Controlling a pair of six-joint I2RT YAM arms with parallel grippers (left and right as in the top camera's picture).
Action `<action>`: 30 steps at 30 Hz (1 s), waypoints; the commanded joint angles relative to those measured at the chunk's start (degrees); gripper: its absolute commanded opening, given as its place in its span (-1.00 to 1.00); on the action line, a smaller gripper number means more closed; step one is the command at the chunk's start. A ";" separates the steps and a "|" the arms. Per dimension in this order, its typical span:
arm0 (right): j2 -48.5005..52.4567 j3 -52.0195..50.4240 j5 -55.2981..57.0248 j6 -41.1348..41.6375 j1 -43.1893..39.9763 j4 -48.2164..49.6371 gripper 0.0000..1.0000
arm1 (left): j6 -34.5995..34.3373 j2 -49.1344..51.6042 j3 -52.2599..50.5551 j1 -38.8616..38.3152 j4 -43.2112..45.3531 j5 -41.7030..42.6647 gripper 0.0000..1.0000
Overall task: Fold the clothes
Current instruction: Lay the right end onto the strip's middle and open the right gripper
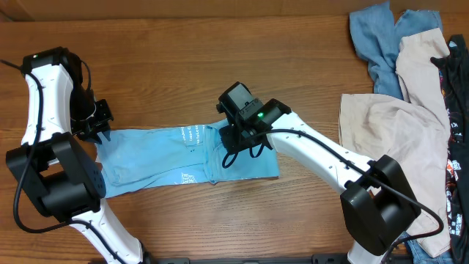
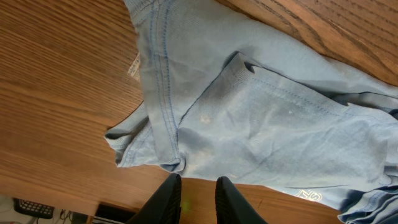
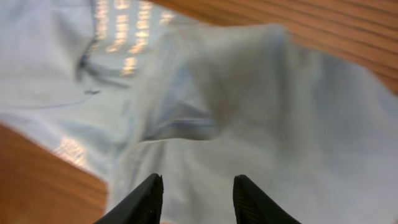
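Note:
The clothes in hand are one sky-blue T-shirt (image 1: 154, 158), lying as a long folded strip across the table's middle, with white lettering (image 1: 192, 134) near its centre. My left gripper (image 1: 99, 128) hovers at the strip's left end. In the left wrist view its fingers (image 2: 171, 199) stand slightly apart over bare wood, just short of the shirt's (image 2: 267, 124) bunched hem, so the left gripper (image 2: 198, 180) is open and holds nothing. My right gripper (image 1: 236, 139) is over the strip's right part. In the right wrist view the right gripper (image 3: 196, 180) is open above the blurred cloth (image 3: 298, 124), gripping nothing.
Loose garments are heaped at the table's right: a beige one (image 1: 388, 125), a dusty blue one (image 1: 377, 44) at the back, and a black one (image 1: 458, 88) along the edge. Bare wooden table (image 1: 183, 59) lies behind the shirt.

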 commanded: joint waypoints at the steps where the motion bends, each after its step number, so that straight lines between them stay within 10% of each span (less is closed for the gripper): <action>1: -0.02 0.87 8.24 3.39 -0.20 -0.07 -0.27 | 0.94 -1.46 0.68 0.22 -0.09 0.66 -0.55; 30: 6.62 6.14 1.84 -1.09 -0.70 10.64 -0.20 | 0.94 -1.46 0.68 0.20 -0.22 0.66 -0.52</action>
